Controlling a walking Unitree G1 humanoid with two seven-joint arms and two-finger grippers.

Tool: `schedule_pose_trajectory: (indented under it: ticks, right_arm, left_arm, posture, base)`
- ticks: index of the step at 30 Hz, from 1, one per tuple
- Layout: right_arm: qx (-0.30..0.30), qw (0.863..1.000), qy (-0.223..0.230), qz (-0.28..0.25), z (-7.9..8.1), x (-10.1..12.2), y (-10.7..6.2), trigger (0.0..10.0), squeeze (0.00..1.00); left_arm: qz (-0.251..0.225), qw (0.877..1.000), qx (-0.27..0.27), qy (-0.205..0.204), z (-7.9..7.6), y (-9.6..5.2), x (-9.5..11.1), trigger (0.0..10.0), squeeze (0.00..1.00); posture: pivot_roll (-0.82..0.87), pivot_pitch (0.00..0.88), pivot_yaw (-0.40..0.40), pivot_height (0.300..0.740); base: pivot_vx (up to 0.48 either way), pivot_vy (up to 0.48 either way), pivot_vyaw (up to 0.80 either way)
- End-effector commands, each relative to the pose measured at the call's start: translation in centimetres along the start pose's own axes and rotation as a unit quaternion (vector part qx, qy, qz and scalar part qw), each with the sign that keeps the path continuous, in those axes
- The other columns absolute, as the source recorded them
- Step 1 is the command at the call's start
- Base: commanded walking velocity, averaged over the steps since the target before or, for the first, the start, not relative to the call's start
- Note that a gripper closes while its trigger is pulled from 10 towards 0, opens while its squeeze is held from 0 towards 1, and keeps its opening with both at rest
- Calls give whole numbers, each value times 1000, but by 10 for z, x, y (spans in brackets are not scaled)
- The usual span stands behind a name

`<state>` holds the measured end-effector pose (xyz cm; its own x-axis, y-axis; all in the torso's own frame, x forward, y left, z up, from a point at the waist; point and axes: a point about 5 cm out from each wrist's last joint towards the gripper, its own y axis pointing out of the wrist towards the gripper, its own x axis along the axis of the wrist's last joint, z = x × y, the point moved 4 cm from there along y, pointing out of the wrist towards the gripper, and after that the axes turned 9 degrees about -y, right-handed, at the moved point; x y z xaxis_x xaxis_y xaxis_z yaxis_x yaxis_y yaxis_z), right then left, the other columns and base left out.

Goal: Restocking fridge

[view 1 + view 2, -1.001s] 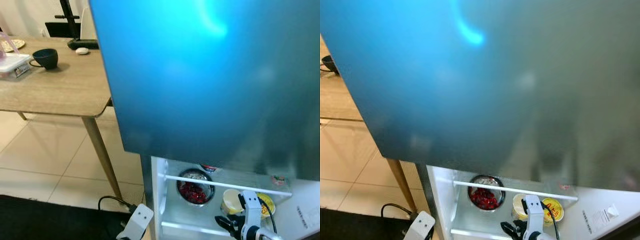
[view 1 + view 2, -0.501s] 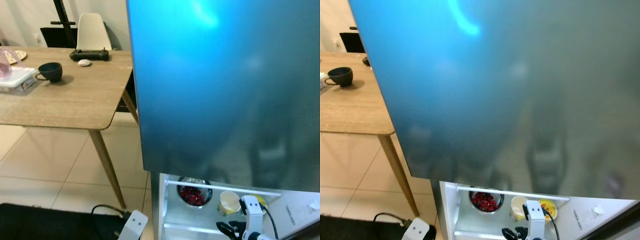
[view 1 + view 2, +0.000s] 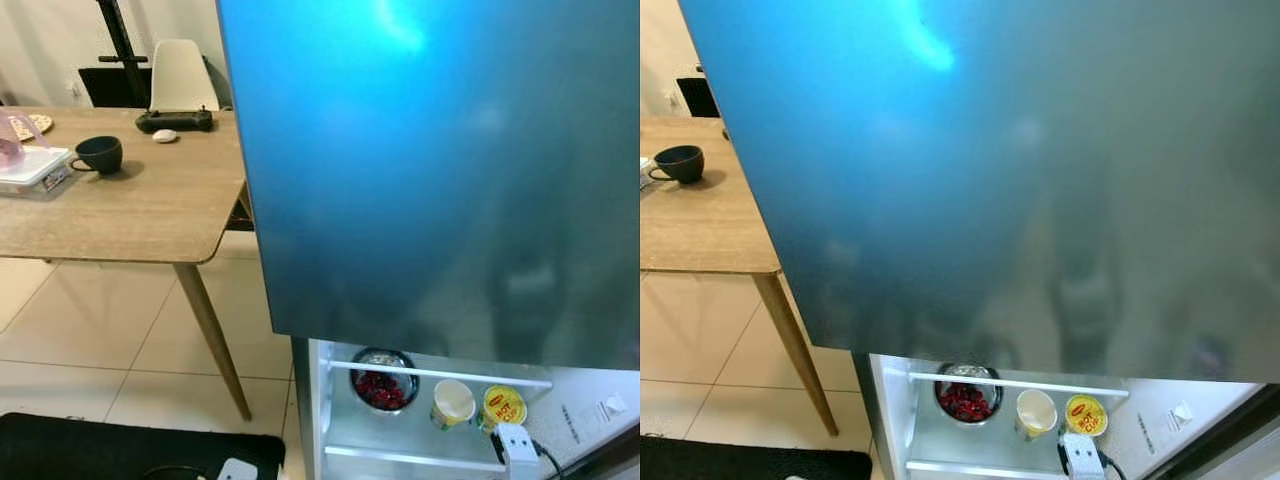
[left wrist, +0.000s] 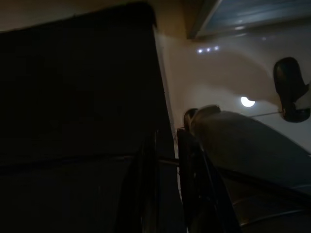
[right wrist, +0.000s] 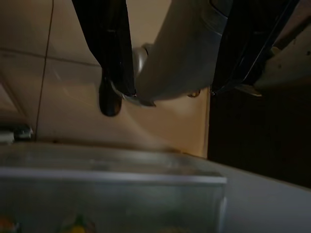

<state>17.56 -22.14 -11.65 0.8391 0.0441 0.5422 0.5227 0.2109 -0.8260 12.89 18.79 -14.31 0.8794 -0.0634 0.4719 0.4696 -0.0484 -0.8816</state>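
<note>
**Fridge door blocks most of my view; shelf items peek out below**

In front of me, the blue fridge door point(image 3: 430, 170) fills the upper and right part of both eye views, hiding nearly all of the fridge. Below its lower edge, a strip of a glass shelf inside the fridge shows. Behind its rail sit a metal bowl of red berries point(image 3: 380, 380), a paper cup point(image 3: 452, 402) and a yellow-lidded tub point(image 3: 503, 405), side by side, cup between the other two. A white block of my right arm point(image 3: 1081, 455) pokes in at the bottom edge, just below the tub, cut off. My right gripper point(image 5: 170, 53) shows in the right wrist view: two black fingers point(image 5: 109, 43) spread wide apart, released, holding nothing, over tiled floor, with the shelf rim blurred close by. My left gripper point(image 4: 167, 165) sits in a very dark wrist view, its fingers point(image 4: 194, 184) close together with a thin gap; I cannot tell whether they are clenched. To my left stands a wooden table point(image 3: 130, 200) carrying a dark mug point(image 3: 98, 154), a plastic container point(image 3: 30, 168) cut off by the frame, and a black controller point(image 3: 175, 120). A white chair point(image 3: 180, 75) stands behind the table.
</note>
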Motion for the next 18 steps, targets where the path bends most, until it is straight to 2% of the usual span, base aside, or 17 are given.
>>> schedule_pose_trajectory:
  ticks: [1, 4, 6, 10, 16, 18]
  right_arm:
    - [-26, 999, -1, 26, -7, -13, -3, 10000, 0]
    - [-49, 997, -20, 50, -11, -22, -5, 10000, 0]
    - [-61, 994, -45, 78, -12, -32, -7, 10000, 0]
    - [-63, 993, -51, 88, -13, -36, -8, 10000, 0]
    - [-72, 991, -58, 94, -14, -41, -10, 10000, 0]
    - [-76, 991, -57, 95, -13, -42, -9, 10000, 0]
  left_arm:
    - [21, 1000, 12, -3, 8, -3, -10, 10000, 0]
    - [25, 1000, 17, -5, 9, -2, -10, 10000, 0]
    - [41, 999, 25, -21, 9, -1, -11, 10000, 0]
    - [63, 998, 25, -12, 7, -2, -17, 10000, 0]
    - [100, 994, 21, -39, 3, -5, -34, 10000, 0]
    - [128, 991, 3, -39, -4, -8, -48, 10000, 0]
  posture:
    - [-92, 0, -39, 740]
    - [-88, 0, -38, 740]
    - [-81, 0, -41, 740]
    - [-70, 0, -40, 740]
    - [-61, 0, -32, 740]
    - [-60, 0, -35, 740]
  base:
    - [0, 0, 0]
    - [0, 0, 0]
    - [0, 0, 0]
    - [0, 0, 0]
    - [0, 0, 0]
    - [0, 0, 0]
